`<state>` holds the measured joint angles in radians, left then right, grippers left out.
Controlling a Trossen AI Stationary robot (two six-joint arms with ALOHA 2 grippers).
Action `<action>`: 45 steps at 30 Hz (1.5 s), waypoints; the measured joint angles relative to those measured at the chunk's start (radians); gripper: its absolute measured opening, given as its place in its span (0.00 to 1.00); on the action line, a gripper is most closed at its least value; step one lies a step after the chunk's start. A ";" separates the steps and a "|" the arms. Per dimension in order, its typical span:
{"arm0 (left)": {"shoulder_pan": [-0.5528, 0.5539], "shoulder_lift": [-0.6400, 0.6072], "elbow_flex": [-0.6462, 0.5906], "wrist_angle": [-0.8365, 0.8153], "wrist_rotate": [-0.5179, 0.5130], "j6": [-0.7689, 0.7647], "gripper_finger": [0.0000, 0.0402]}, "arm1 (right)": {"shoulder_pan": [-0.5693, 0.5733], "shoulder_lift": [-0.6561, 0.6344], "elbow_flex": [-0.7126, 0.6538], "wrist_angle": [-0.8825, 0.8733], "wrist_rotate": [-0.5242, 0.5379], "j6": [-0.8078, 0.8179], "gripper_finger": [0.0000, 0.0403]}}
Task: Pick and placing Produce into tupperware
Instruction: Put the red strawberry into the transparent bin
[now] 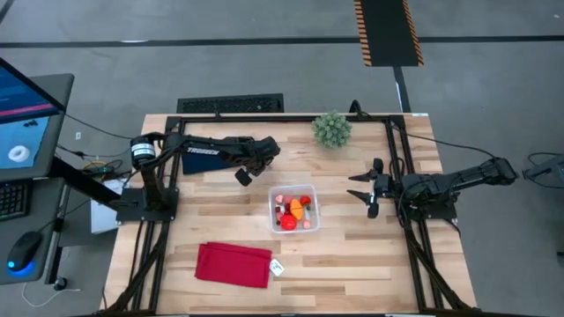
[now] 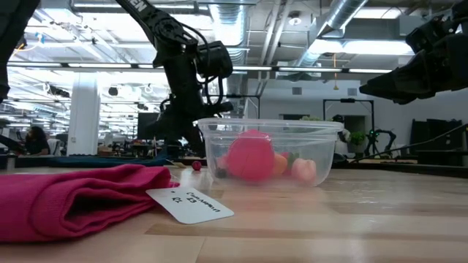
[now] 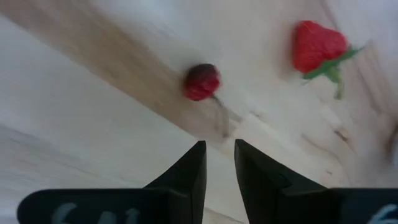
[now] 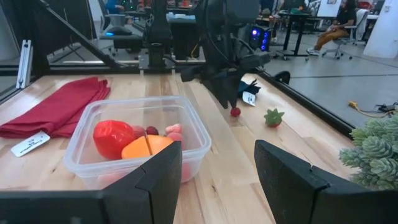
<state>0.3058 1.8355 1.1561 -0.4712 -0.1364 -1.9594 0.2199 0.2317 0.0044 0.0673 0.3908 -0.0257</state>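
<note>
On the left half of the desk (image 1: 370,264) we see the left gripper (image 1: 242,176) hanging just above the wood, behind the tupperware (image 1: 294,210). Its jaws are nearly together with a thin gap, and they hold nothing. Straight ahead of them in the left wrist view lies a small dark-red cherry (image 3: 201,81), and farther off a strawberry (image 3: 318,46) with its green cap. We judge the step in hand to be the pick of one of these two loose pieces, most likely the cherry. The next move calls for spreading the jaws, lowering them around the cherry and pinching it, then carrying it over the clear wall of the container.

Moving right, the tupperware stands near the middle of the desk, in front of the cherry. Inside it we count at least five pieces: a big red one (image 4: 113,137), an orange one (image 4: 148,147) and a few small pink or dark ones we cannot count exactly. Outside it we count two.

On the right, the right gripper (image 1: 366,188) waits beside the container, jaws spread and empty.

There is one red cloth (image 1: 233,264) with one white tag (image 1: 277,268), and one green plant ball (image 1: 332,129).
</note>
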 joint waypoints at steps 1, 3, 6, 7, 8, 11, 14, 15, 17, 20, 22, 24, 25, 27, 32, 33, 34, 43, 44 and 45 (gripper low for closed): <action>0.001 0.000 0.001 0.005 -0.001 0.001 0.18 | 0.000 0.000 0.000 0.000 0.000 0.000 0.56; 0.002 0.000 0.000 0.006 0.000 0.006 0.18 | 0.000 0.000 0.000 0.000 0.000 0.000 0.56; 0.004 0.000 0.001 0.010 0.005 0.009 0.20 | 0.000 0.000 0.000 0.000 0.000 0.000 0.56; 0.006 0.000 0.001 -0.001 0.028 0.007 0.21 | 0.000 0.000 0.000 0.000 0.000 0.000 0.56; 0.008 0.000 0.000 -0.008 0.070 -0.001 0.22 | 0.000 0.000 0.000 0.000 0.000 0.000 0.56; 0.010 -0.001 0.000 -0.007 0.176 -0.019 0.26 | 0.000 0.000 0.000 0.000 0.000 0.000 0.56; 0.010 -0.001 0.000 -0.007 0.186 -0.023 0.28 | 0.000 0.000 0.000 0.000 0.000 0.000 0.56; 0.010 -0.001 0.000 -0.008 0.186 -0.024 0.29 | 0.000 0.000 0.000 0.000 0.000 0.000 0.56; 0.011 -0.001 0.000 -0.019 0.185 -0.026 0.29 | 0.000 0.000 0.000 0.000 0.000 0.000 0.56; 0.025 -0.001 0.000 -0.046 0.225 -0.051 0.29 | 0.000 0.000 0.000 0.000 0.000 0.000 0.56; 0.037 -0.001 0.000 -0.061 0.298 -0.067 0.29 | 0.000 0.000 0.000 0.000 0.000 0.000 0.56; 0.050 -0.001 0.000 -0.073 0.345 -0.039 0.30 | 0.000 0.000 0.000 0.000 0.000 0.000 0.56; 0.056 -0.001 0.000 -0.070 0.361 -0.003 0.31 | 0.000 0.000 0.000 0.000 0.000 0.000 0.56; 0.069 -0.001 0.000 -0.061 0.383 0.086 0.32 | 0.000 0.000 0.000 0.000 0.000 0.000 0.56; 0.100 -0.001 0.000 -0.043 0.419 0.243 0.35 | 0.000 0.000 0.000 0.000 0.000 0.000 0.56; 0.106 -0.002 0.000 -0.039 0.420 0.262 0.35 | 0.000 0.000 0.000 0.000 0.000 0.000 0.56; 0.113 -0.002 0.000 -0.031 0.421 0.280 0.35 | 0.000 0.000 0.000 0.000 0.000 0.000 0.56; 0.171 -0.003 0.000 0.117 0.468 0.425 0.36 | 0.000 0.000 0.000 0.000 0.000 0.000 0.56; 0.179 -0.003 0.000 0.129 0.475 0.423 0.36 | 0.000 0.000 0.000 0.000 0.000 0.000 0.56; 0.186 -0.003 0.000 0.137 0.476 0.405 0.36 | 0.000 0.000 0.000 0.000 0.000 0.000 0.56</action>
<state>0.4915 1.8328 1.1564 -0.3341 0.3401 -1.5543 0.2199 0.2317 0.0044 0.0673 0.3908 -0.0257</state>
